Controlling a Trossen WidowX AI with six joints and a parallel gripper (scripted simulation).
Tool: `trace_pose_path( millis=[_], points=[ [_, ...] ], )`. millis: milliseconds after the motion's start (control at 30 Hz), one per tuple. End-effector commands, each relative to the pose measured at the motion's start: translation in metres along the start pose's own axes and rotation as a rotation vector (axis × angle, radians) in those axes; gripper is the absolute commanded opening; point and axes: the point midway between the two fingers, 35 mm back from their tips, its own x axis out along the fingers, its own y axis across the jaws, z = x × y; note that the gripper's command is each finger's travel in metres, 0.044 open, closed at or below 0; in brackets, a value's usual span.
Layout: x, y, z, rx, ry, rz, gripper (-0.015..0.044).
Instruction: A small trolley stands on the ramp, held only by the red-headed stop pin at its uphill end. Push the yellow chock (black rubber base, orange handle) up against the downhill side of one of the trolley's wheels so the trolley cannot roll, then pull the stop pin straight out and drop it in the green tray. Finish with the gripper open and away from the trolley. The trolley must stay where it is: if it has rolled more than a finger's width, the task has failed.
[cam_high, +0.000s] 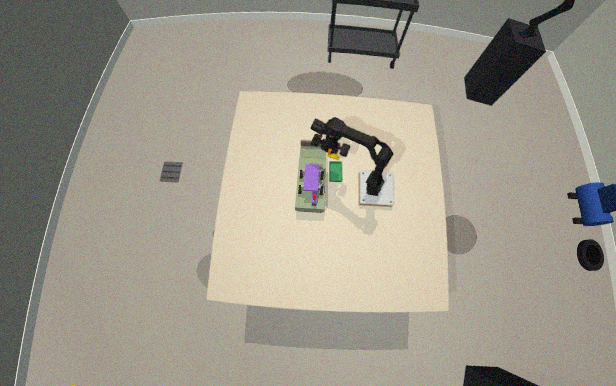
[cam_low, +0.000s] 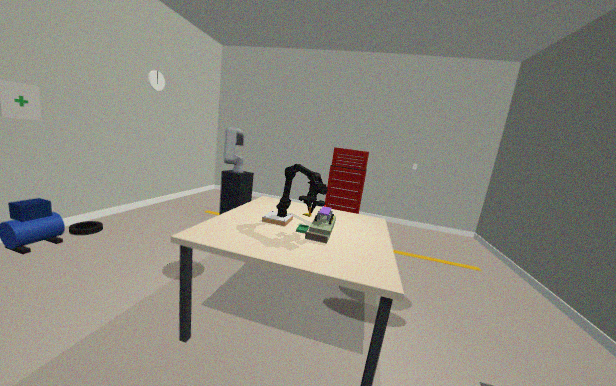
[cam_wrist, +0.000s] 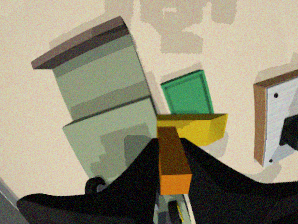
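My gripper (cam_high: 331, 149) (cam_low: 310, 207) (cam_wrist: 168, 143) is shut on the orange handle of the yellow chock (cam_high: 334, 156) (cam_low: 307, 215) (cam_wrist: 206, 127). It holds the chock up near the green tray (cam_high: 336, 172) (cam_low: 302, 228) (cam_wrist: 187, 96), beside the ramp, clear of the trolley. The purple trolley (cam_high: 311, 177) (cam_low: 326, 211) stands on the green ramp (cam_high: 312, 156) (cam_low: 318, 232) (cam_wrist: 100, 95). The red-headed stop pin (cam_high: 314, 197) stands at the trolley's uphill end in the top view. The wrist view shows only part of the trolley, with one dark wheel at lower left. The chock's black base is not clearly visible.
The ramp has a brown end board (cam_high: 306, 143) (cam_wrist: 82, 42) at its downhill end. The tray lies on the table between the ramp and the arm's white base plate (cam_high: 367, 199) (cam_low: 272, 218) (cam_wrist: 272, 120). The raised arm reaches across from that plate.
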Motion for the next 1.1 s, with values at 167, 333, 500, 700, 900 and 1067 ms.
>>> trace_pose_path(
  millis=[167, 333, 500, 700, 900, 1067],
  points=[
    [0.0002, 0.0008, 0.0015, 0.305, 0.020, -0.015, 0.0000],
    [0.0002, 0.0010, 0.0022, 0.486, 0.030, -0.023, 0.0000],
    [0.0003, 0.0012, 0.0028, 0.667, 0.039, -0.032, 0.0000],
    [0.0003, 0.0015, 0.0036, 0.884, 0.049, -0.046, 0.0000],
    [0.0003, 0.0017, 0.0044, 1.101, 0.056, -0.063, 0.0000],
    [0.0003, 0.0018, 0.0047, 1.191, 0.058, -0.070, 0.0000]
  ],
)
